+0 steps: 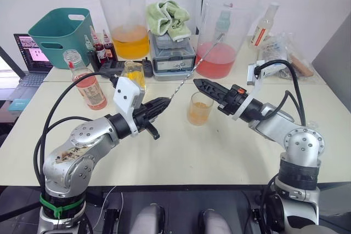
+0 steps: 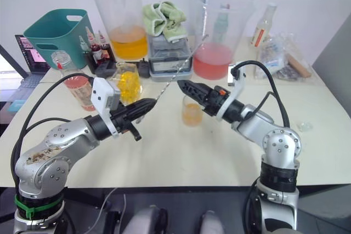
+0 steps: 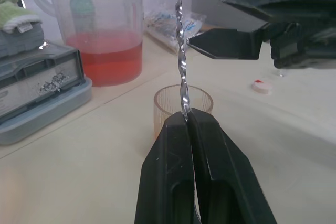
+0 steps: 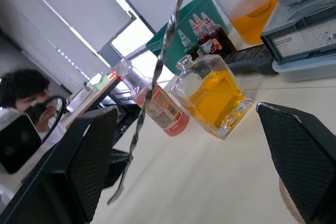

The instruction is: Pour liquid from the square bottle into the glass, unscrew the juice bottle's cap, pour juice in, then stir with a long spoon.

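On the pale bench (image 1: pixel 181 152), the juice bottle (image 1: pixel 88 85) stands uncapped at far left, the square bottle (image 1: pixel 135 74) just beyond the left arm. The left pincer (image 1: pixel 164 102), pressed together, is pinching the long spoon (image 1: pixel 189 72) by its twisted stem, which slants up and away over the bench. The glass (image 1: pixel 199 108), holding orange liquid, stands between the arms. The right pincer (image 1: pixel 201 85) hovers spread above the glass, close to the spoon's stem.

square bottle (image 1: pixel 135 74) partly behind left arm (stopper unseen), spoon bowl indistinct
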